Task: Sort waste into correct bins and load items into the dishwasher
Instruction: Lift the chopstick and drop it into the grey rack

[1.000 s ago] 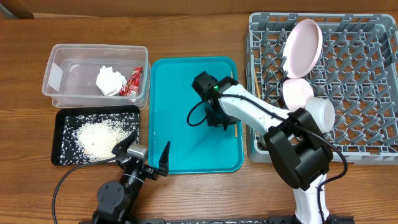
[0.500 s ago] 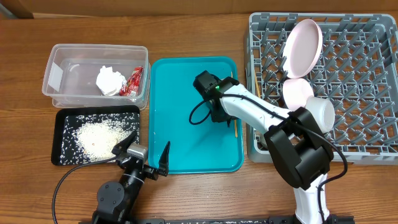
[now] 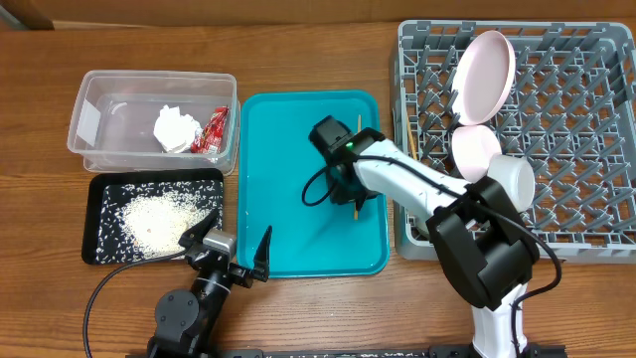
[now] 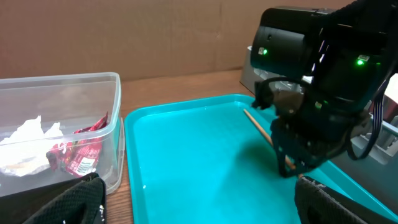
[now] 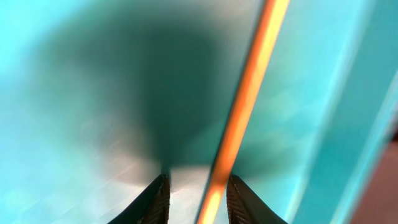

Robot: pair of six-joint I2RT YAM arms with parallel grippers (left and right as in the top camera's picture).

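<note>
Chopstick (image 5: 245,106) between right gripper (image 5: 198,190) fingers, over teal tray (image 5: 74,56)

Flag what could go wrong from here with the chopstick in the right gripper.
1. The chopstick is thin and sits off-centre between the fingers of the right gripper, near one pad, so it might pivot or slip back onto the teal tray.
2. The dish rack already holds the plate, pink bowl and cup along its near-left side; the long stick could knock them on the way in.
</note>
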